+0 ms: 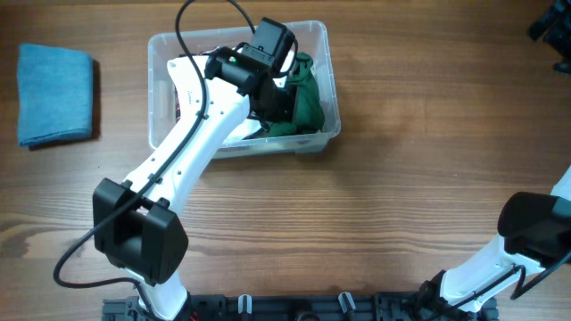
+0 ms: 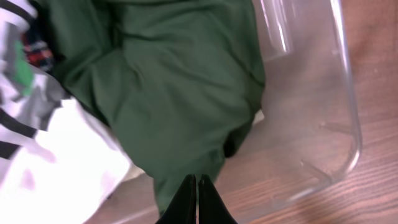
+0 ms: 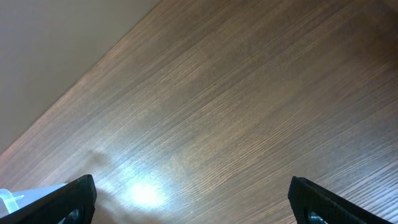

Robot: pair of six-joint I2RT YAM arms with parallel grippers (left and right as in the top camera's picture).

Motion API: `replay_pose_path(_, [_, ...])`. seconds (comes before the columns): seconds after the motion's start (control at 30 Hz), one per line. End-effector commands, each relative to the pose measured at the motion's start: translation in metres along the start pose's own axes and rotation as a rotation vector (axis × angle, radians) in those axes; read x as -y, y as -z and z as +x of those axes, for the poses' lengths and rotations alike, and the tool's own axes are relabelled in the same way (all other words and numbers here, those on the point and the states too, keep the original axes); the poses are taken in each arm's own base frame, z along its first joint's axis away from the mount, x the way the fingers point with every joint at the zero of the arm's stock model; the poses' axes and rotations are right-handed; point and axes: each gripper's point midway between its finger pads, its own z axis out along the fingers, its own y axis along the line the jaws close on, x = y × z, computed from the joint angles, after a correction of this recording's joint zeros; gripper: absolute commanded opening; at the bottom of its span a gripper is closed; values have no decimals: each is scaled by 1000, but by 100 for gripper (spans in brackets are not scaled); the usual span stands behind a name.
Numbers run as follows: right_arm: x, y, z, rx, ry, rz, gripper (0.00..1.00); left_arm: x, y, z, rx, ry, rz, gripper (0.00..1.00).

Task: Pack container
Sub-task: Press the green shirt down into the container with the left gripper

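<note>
Clear plastic container (image 1: 332, 111) holding green cloth (image 1: 308, 102), left fingers (image 2: 188, 202) pressed together, right fingers (image 3: 78, 196) spread

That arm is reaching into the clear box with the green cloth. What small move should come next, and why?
Probably lift the left end effector straight up out of the container. Its jaws are shut, the green cloth already lies inside, and a folded blue cloth sits outside on the table.

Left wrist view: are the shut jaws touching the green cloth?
Cannot tell. Left wrist view: the left gripper, jaws shut, overlaps the green cloth at its lower edge, but no pinch or gap shows. Overhead, the left arm hides it.
</note>
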Motion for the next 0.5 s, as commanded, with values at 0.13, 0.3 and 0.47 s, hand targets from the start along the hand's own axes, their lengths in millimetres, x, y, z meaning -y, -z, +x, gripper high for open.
replay_pose_path(0.13, [1,-3,0,-1,-7,10,100,7,-28,21,-107,0,-8,4])
replay_pose_path(0.3, [1,-3,0,-1,-7,10,100,-9,-71,22,-157,12,-69,4])
replay_pose_path(0.47, [1,-3,0,-1,-7,10,100,-21,-110,18,-173,33,-80,4])
